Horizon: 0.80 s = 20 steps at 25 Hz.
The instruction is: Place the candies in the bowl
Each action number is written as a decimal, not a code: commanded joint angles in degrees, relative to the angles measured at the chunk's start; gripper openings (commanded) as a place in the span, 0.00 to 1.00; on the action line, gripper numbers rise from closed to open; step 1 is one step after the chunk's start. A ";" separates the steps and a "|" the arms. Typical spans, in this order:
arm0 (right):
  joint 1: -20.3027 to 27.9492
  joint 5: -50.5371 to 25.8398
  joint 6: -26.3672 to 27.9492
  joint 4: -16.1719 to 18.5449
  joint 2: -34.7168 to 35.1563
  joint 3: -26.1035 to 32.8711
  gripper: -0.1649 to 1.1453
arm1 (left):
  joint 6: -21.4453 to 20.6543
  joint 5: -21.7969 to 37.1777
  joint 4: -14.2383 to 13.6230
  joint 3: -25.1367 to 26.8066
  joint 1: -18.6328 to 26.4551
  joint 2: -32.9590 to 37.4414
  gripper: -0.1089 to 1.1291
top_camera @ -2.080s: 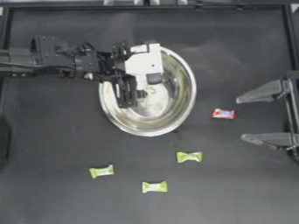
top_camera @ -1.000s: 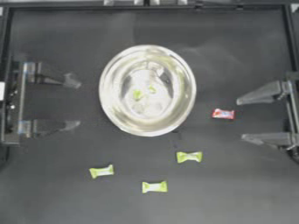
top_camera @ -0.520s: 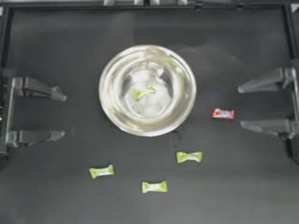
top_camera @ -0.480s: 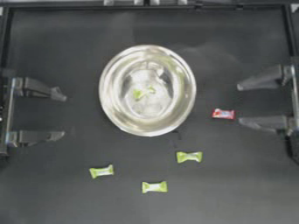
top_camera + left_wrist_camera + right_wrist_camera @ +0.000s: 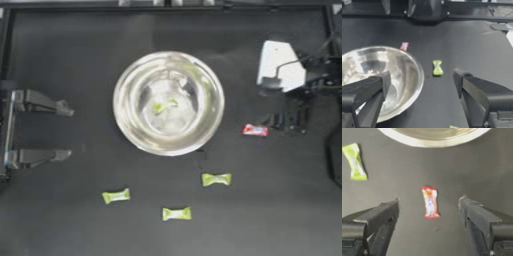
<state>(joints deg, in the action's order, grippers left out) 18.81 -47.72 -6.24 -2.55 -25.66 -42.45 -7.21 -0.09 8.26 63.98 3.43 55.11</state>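
Looking down, we see one yellow-green candy (image 5: 163, 105) already in the bowl (image 5: 127, 125) at centre. Our right pincer (image 5: 429, 203) hovers open over the red candy (image 5: 255, 130), centre right. Three green candies (image 5: 216, 179) wait lower down; our left pincer (image 5: 65, 132) rests open at left.

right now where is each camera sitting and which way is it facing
Top view: above the table, looking straight down on the bowl; left gripper parked at the left edge, right gripper beside the red candy.
Left wrist view: on the drawn-back left arm, looking across the bowl's rim; its own open jaws show.
Right wrist view: looking down on the red candy between its open jaws.
All three views share the red candy and the bowl.
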 commanded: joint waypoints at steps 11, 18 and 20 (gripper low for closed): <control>0.44 7.12 0.26 0.88 10.90 -4.92 0.88 | 0.00 -0.44 0.35 -0.79 0.00 0.00 0.91; 0.53 10.28 0.70 2.55 16.52 -5.27 0.88 | 0.00 -0.44 0.44 -0.97 -0.09 0.00 0.91; 0.53 10.90 0.79 2.99 17.84 -5.45 0.88 | 0.00 -0.44 0.44 -0.97 0.00 0.00 0.91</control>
<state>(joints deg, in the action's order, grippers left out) 19.42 -37.53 -5.54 0.00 -8.00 -48.34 -7.21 -0.18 8.61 63.98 3.43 55.11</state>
